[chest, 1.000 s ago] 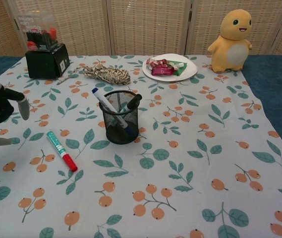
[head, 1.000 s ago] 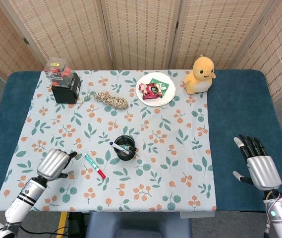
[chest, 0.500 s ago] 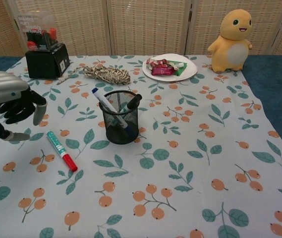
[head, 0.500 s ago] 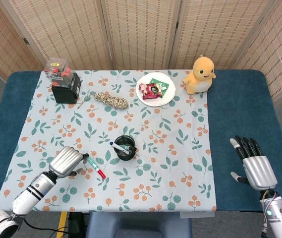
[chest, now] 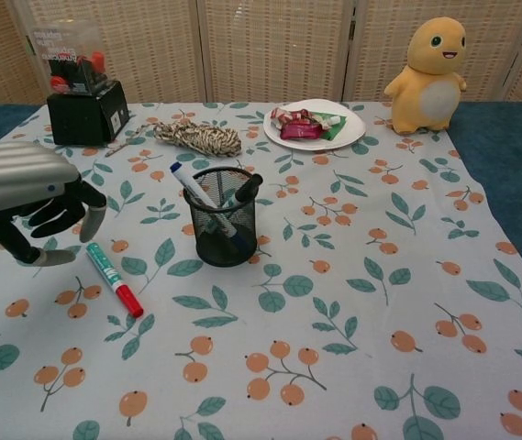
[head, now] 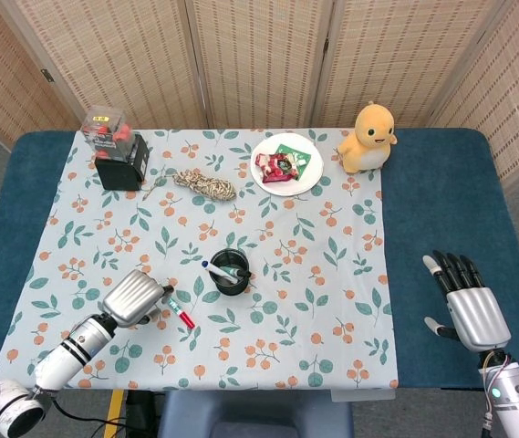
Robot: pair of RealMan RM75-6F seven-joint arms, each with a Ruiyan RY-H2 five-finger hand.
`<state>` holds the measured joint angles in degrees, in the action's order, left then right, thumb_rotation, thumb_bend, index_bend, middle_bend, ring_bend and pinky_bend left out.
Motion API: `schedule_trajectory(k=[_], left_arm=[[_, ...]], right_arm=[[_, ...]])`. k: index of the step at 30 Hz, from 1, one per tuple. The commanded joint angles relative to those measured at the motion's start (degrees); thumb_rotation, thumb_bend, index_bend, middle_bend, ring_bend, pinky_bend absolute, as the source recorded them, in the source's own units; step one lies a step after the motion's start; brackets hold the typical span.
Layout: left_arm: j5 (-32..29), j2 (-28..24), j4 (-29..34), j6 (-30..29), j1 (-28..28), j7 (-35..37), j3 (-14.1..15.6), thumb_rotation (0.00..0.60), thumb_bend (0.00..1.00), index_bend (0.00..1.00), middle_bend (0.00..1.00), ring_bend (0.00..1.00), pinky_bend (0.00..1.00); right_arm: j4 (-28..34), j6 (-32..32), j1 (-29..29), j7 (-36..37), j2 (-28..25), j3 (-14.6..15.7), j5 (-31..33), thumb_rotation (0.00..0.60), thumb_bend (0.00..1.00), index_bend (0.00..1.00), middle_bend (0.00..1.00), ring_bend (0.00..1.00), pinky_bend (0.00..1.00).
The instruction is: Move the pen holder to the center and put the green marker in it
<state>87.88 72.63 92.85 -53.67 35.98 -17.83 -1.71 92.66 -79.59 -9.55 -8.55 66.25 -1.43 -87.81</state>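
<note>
The holder (chest: 223,216) is standing upright near the middle of the cloth (chest: 361,302), with two pens leaning inside it. The marker (chest: 114,280) is lying flat on the cloth to the holder's left, well apart from it, its red cap pointing toward the near edge.

The left hand (chest: 31,197) is hovering just beside the marker's green end, palm down. Its fingers (chest: 93,220) are curling downward but spread, and they are gripping nothing; in the chest view the thumb tip seems to be sitting close to the cloth, though whether it is touching is hard to tell. In the head view the hand (head: 134,297) is covering the marker's upper end.

The right hand (head: 464,305) is resting off the cloth over the blue table (head: 441,201), fingers straight and apart, holding nothing.

Along the far edge, a black box (chest: 83,112) with red items on top is sitting at the left, a coil of rope (chest: 198,138) is lying beside it, a plate (chest: 314,124) is holding wrapped snacks, and a yellow toy (chest: 428,78) is standing at the right.
</note>
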Motion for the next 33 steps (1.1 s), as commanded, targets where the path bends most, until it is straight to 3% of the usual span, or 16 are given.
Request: schedule_trajectory(k=[1,15,33], left_arm=[[0.11,0.85,-0.16,0.56,0.5,-0.68,0.3,0.6,0.35,0.54,0.81,0.73,0.72],[-3.48,5.96,-2.05,6.37,4.69,-10.24,0.24,0.6,0.35,0.54,0.81,0.73,0.72],[-8.63,7.69,-2.45,7.89,6.55,-16.55,1.24,0.6,0.35,0.52,0.81,0.73,0.72]], right_arm=[[0.03,0.24,-0.09,-0.11,0.08,0.05,-0.03,0.6,0.15,0.0,0.0,0.0,0.0],[0.29,0.41,-0.11,0.62,-0.47,0.4,-0.82,0.6,0.15,0.0,0.0,0.0,0.0],[0.8,0.46,-0.12,2.79,-1.57,1.35,-2.77,0.6,0.15,0.0,0.0,0.0,0.0]])
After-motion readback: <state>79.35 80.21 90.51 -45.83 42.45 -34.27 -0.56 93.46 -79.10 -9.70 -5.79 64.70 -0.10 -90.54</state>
